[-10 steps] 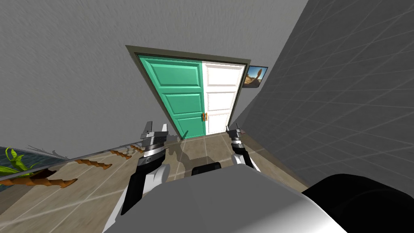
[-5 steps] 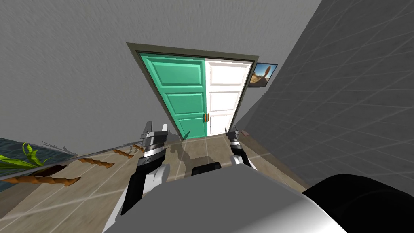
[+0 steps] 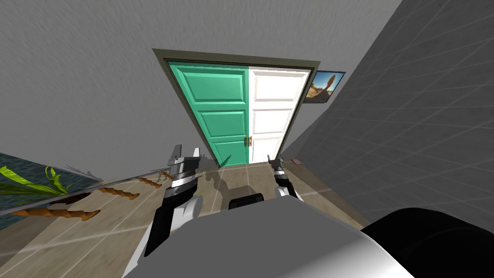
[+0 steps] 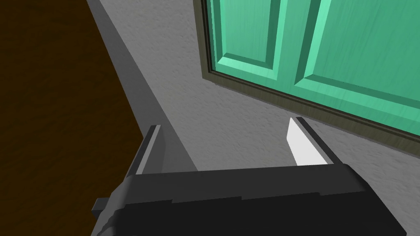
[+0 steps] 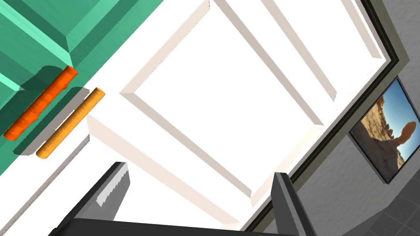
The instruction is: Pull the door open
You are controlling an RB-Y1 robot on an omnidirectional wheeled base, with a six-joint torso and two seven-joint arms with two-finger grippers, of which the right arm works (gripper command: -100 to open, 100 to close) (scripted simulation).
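A double door stands shut ahead: a green leaf (image 3: 219, 113) on the left and a white leaf (image 3: 273, 113) on the right, in a dark frame. Two orange bar handles (image 3: 248, 141) meet at the seam. In the right wrist view the darker orange handle (image 5: 40, 102) is on the green leaf (image 5: 24, 37) and the lighter one (image 5: 69, 123) on the white leaf (image 5: 229, 82). My right gripper (image 3: 274, 159) (image 5: 201, 180) is open, well short of the white leaf. My left gripper (image 3: 184, 155) (image 4: 223, 137) is open, facing the grey wall beside the green leaf (image 4: 328, 45).
A framed desert picture (image 3: 325, 87) (image 5: 387, 133) hangs right of the door. A dark tiled wall (image 3: 415, 125) closes in on the right. On the left lies a glass-topped table edge (image 3: 82, 186) with brown twisted stems and a green plant (image 3: 29, 181). Tan floor tiles (image 3: 241, 176) lead to the door.
I have moved and turned slightly: the door and the picture have shifted right and grown in the head view. My left arm holds the same pose and my right arm has shifted slightly down and left in the head view, both with fingers open.
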